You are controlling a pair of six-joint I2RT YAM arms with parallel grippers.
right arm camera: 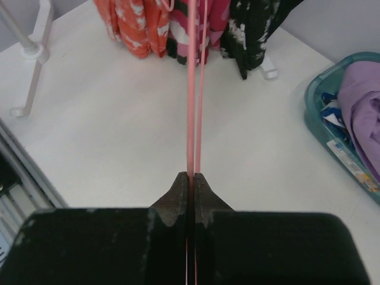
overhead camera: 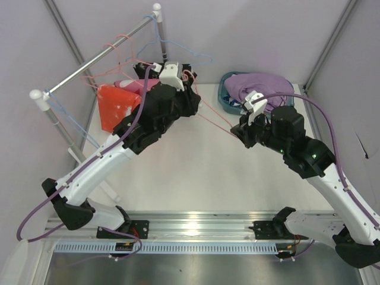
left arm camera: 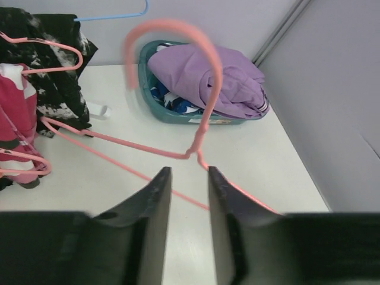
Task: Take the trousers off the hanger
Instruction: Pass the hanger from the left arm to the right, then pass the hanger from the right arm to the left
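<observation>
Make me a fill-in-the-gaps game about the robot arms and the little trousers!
1. The lavender cloth trousers lie in the teal plastic ____.
2. The right gripper is ____ on the thin pink wire hanger.
3. The left gripper has its jaws ____.
4. Next to the orange cloth trousers hang pink-magenta patterned trousers and a white-speckled pair coloured ____.

Missing words: basket, shut, open, black.

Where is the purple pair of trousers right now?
In the overhead view the lavender trousers lie in the teal basket at the table's far right corner, just beyond the right end effector.
</observation>
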